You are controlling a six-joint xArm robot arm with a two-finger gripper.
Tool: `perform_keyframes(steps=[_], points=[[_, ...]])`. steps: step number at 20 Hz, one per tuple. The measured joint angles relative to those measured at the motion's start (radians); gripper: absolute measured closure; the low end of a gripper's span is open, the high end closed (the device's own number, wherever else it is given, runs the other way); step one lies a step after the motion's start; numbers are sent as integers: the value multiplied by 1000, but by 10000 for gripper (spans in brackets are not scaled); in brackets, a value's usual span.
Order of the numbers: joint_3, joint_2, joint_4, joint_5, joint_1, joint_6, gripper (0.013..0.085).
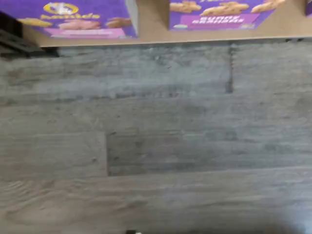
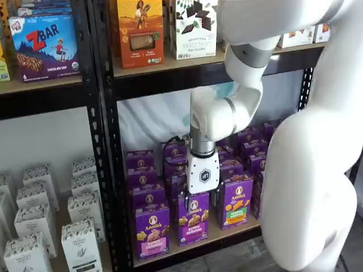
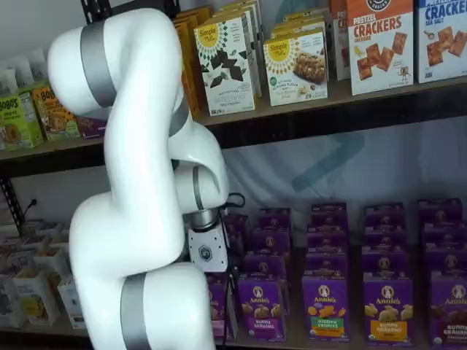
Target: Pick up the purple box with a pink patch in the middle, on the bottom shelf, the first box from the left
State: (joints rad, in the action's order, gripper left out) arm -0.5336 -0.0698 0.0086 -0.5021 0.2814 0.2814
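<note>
The purple box (image 2: 152,230) with a pink patch stands upright at the left end of the bottom shelf (image 2: 229,234), at the front of its row. The wrist view shows its lower front (image 1: 78,22) on the tan board (image 1: 156,36). In a shelf view the arm hides most of this box (image 3: 218,302). My gripper (image 2: 201,199) hangs in front of the shelf, to the right of this box and level with the top of its neighbour. A gap shows between the black fingers (image 2: 186,201), so it is open and holds nothing.
A purple-labelled box (image 2: 193,219) and a green-patch box (image 2: 237,202) stand right of the target, with more purple boxes behind. A black upright (image 2: 105,170) borders the bay on the left, with white cartons (image 2: 34,238) beyond it. Grey plank floor (image 1: 156,146) lies below.
</note>
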Motion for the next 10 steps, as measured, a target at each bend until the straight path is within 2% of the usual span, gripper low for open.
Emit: perform_keyframes(steps=[2, 4, 10], points=[[-25, -37, -61, 1, 4, 57, 130], [-47, -66, -85, 1, 9, 83, 130], [-93, -148, -34, 74, 40, 69, 130]])
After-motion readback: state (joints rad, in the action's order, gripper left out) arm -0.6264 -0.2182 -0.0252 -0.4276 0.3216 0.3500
